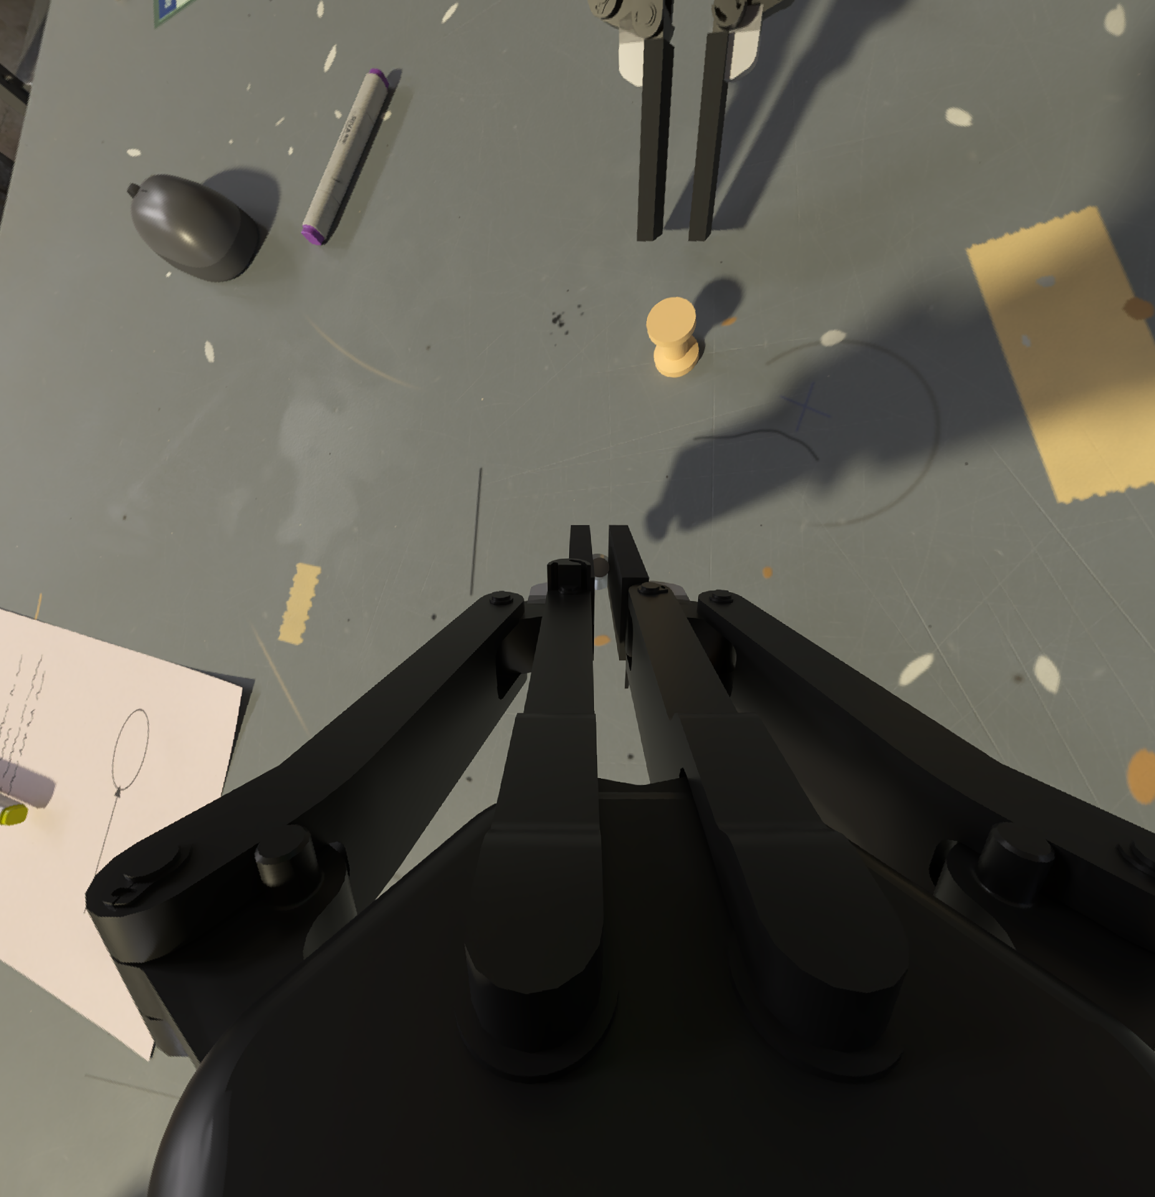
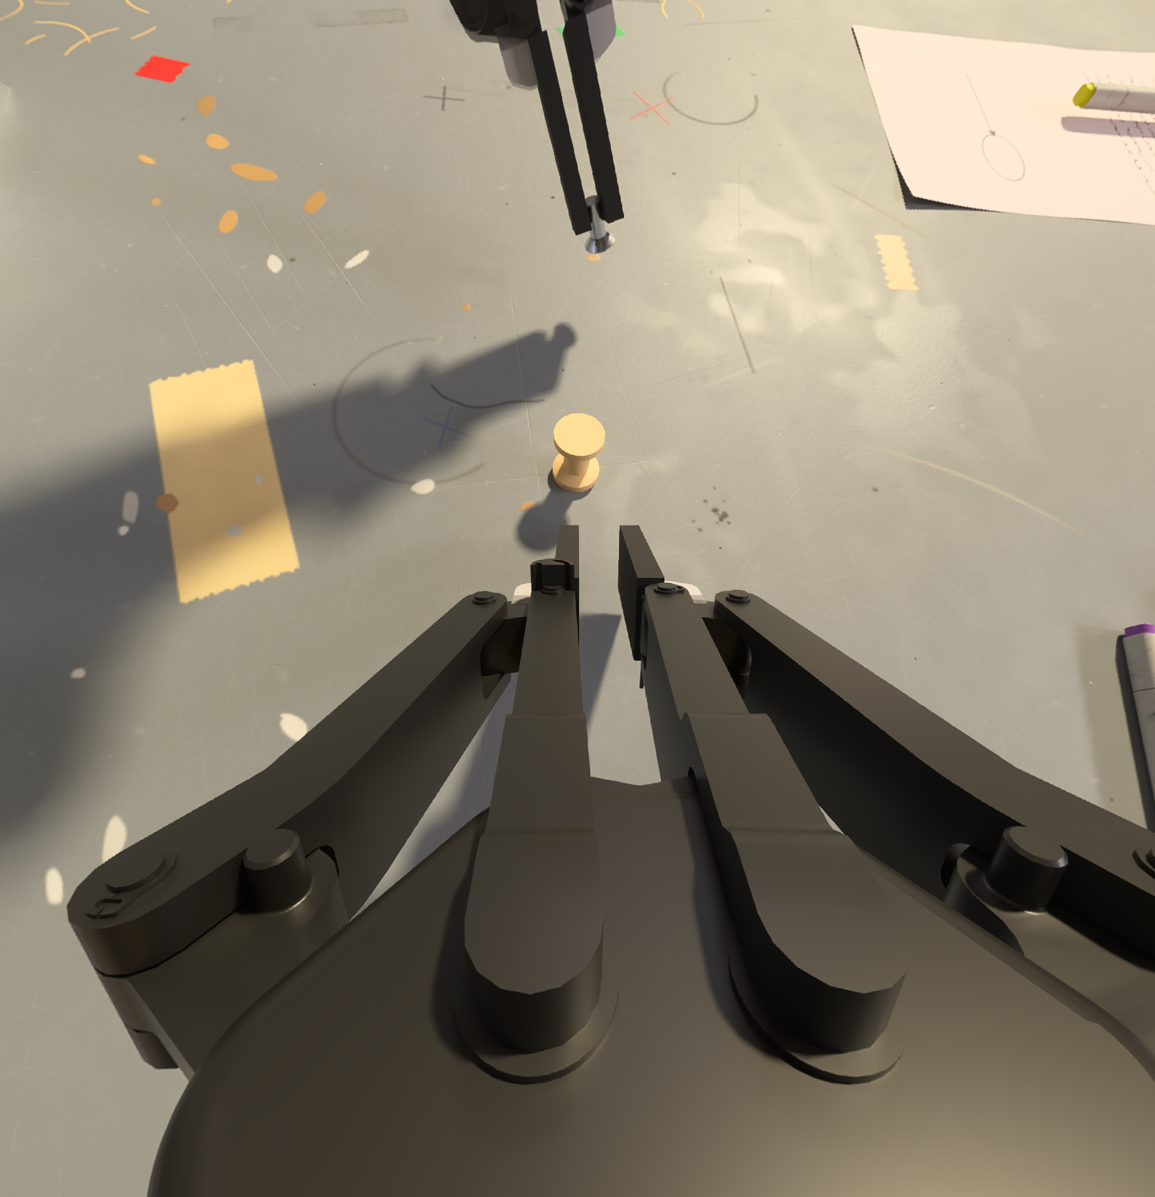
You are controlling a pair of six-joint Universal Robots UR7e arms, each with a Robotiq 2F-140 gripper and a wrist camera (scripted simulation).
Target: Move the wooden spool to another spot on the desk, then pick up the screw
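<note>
The left pincer point(image 1: 599, 541) is pinching the screw point(image 2: 597, 228) between its fingertips; in the right wrist view the screw hangs head-down from those fingertips, lifted just clear of the desk point(image 2: 821, 453). In the left wrist view only a sliver of metal shows in the narrow gap between the fingers.

From the left pincer, the wooden spool point(image 1: 673, 337) stands upright on the desk at about 1 o'clock, apart from everything, with its shadow falling behind it. Farther on at 12 o'clock hangs the right pincer point(image 1: 677, 238), its fingers close together with a thin empty gap, gripping nothing; in its own view the spool sits just ahead of its tips.

Out at 10 o'clock in the left wrist view lie a grey marker with purple caps point(image 1: 345, 155) and, to its left, a dark computer mouse point(image 1: 189, 227), near each other but not touching. At 3 o'clock a large tan tape strip point(image 1: 1073, 356) lies flat on the desk. At 8 o'clock a sheet of paper point(image 1: 128, 809) carries a yellow-tipped marker point(image 1: 5, 813), and a small tan tape scrap point(image 1: 299, 602) lies near it.
</note>
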